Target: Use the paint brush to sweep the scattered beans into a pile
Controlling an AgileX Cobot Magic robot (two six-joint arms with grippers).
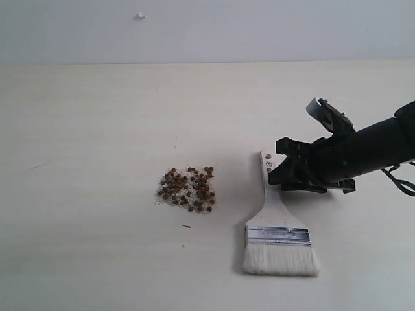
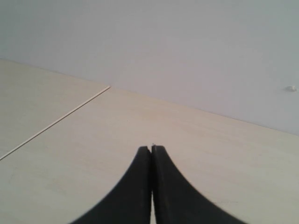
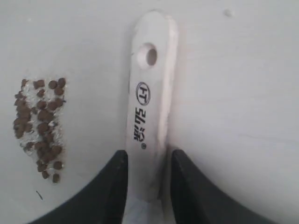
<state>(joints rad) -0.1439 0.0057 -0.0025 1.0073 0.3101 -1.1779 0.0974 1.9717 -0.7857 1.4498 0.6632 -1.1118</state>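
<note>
right pincer [image 3: 148, 155] astride paint brush [image 3: 150, 100] handle, jaws apart, pile [image 3: 41, 123] apart alongside

a pale wood-grain counter [image 1: 97, 129] carries the pile [image 1: 187, 189] of reddish-brown beans [image 1: 202, 188] amid whitish crumbs [image 1: 163, 198] near the middle; just right of it the paint brush [image 1: 279, 234] lies flat, bristles [image 1: 281, 260] toward the near edge.

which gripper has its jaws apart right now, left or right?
The right gripper: its jaws stand apart on either side of the paint brush handle. The left gripper is shut, tips pressed together, nothing between them.
</note>
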